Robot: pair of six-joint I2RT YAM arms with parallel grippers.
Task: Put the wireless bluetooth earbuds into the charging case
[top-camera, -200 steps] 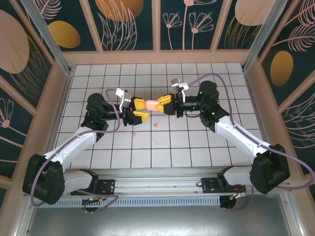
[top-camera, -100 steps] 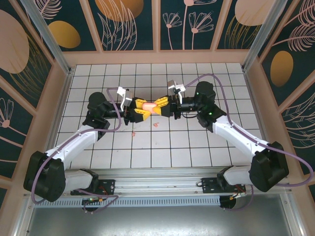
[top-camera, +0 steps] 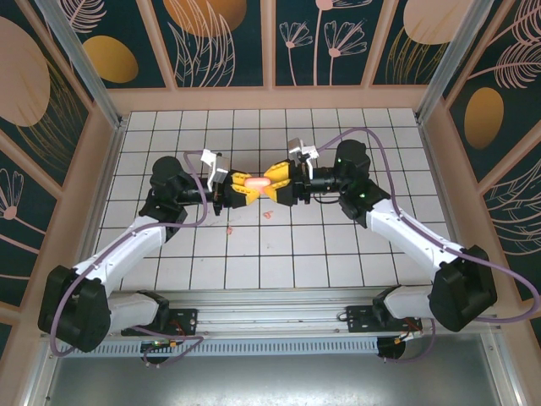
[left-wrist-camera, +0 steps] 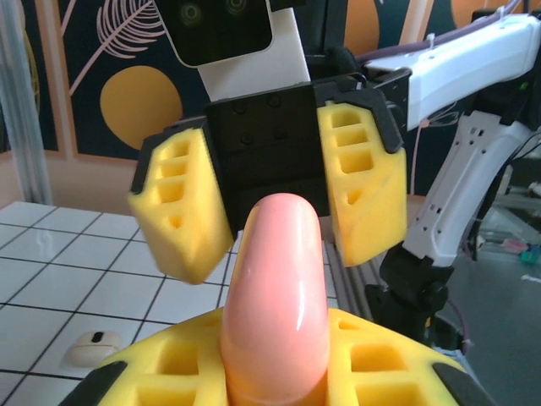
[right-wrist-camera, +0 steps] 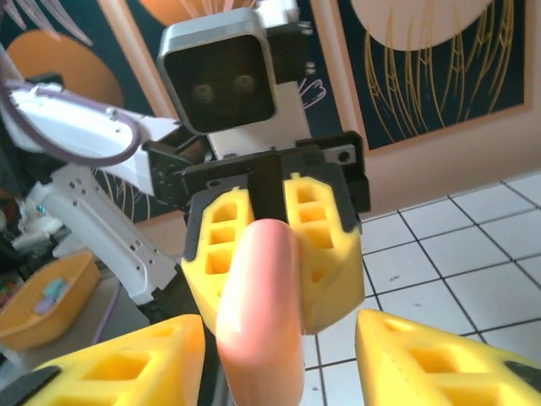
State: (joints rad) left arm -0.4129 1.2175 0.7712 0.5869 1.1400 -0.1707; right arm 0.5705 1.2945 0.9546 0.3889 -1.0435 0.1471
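The salmon-pink charging case (top-camera: 256,180) hangs closed in mid-air above the middle of the tiled table. My left gripper (top-camera: 243,187) is shut on its left end. In the left wrist view the case (left-wrist-camera: 275,288) rises from between my yellow pads (left-wrist-camera: 169,372). My right gripper (top-camera: 277,179) stands open around the case's other end, and its fingers (right-wrist-camera: 439,355) flank the case (right-wrist-camera: 258,313) without pressing it. Two tiny pink earbuds (top-camera: 269,215) (top-camera: 230,227) lie on the tiles below the grippers. One pale earbud (left-wrist-camera: 95,345) lies on the tile in the left wrist view.
The white tiled floor (top-camera: 338,254) is fenced by wooden walls and metal posts (top-camera: 84,76). Both arms reach inward from the near rail (top-camera: 270,317) and meet at the centre. An orange bowl (right-wrist-camera: 46,296) sits beyond the table's edge in the right wrist view.
My left gripper has closed onto the case. My right gripper, which held the case before, has opened its fingers around it. Both grippers drew slightly closer together.
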